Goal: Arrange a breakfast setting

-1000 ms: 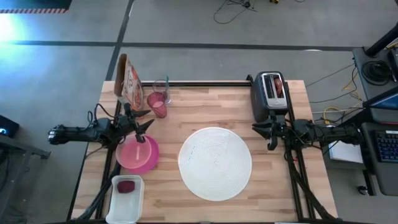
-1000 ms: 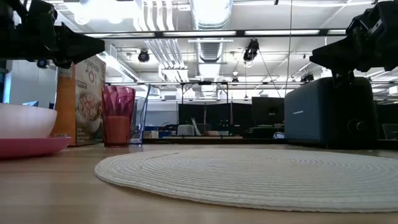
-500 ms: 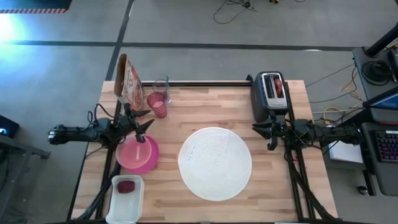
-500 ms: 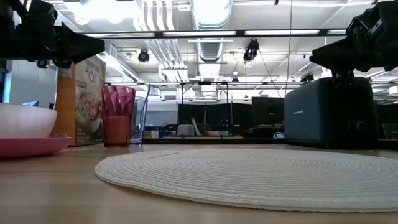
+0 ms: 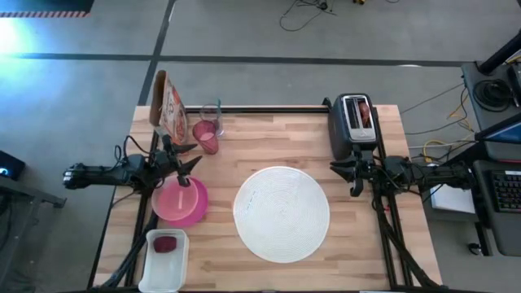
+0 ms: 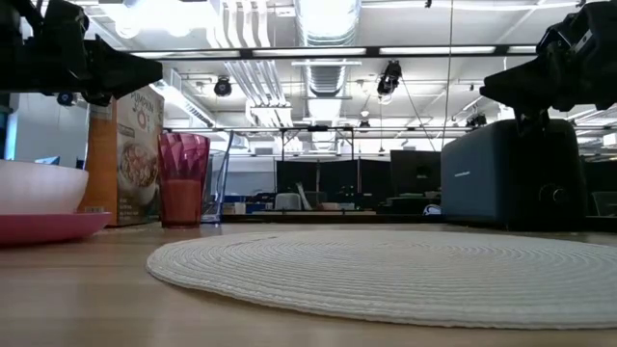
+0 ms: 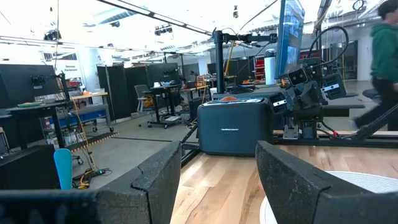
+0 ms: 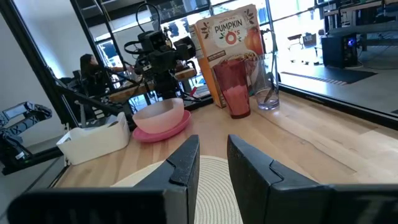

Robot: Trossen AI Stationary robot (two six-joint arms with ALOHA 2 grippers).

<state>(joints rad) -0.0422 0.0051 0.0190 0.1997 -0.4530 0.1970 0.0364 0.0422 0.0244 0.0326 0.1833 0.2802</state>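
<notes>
A big round white woven mat (image 5: 282, 213) lies at the table's middle. To its left, a pale pink bowl (image 5: 175, 198) sits in a magenta plate (image 5: 200, 205). A pink tumbler (image 5: 205, 137) and a clear glass (image 5: 212, 113) stand at the far left. A dark red round fruit (image 5: 165, 243) lies in a white tray (image 5: 163, 273). My left gripper (image 5: 195, 155) hovers open above the bowl's far side, pointing level toward the table's right. My right gripper (image 5: 342, 171) hovers at the right edge, its fingers (image 8: 186, 163) a narrow gap apart with nothing between them.
A cereal box (image 5: 168, 106) stands at the far left corner behind the tumbler. A dark toaster (image 5: 354, 126) stands at the far right, something brown in its slot. In the left wrist view, a person passes in the room beyond the table.
</notes>
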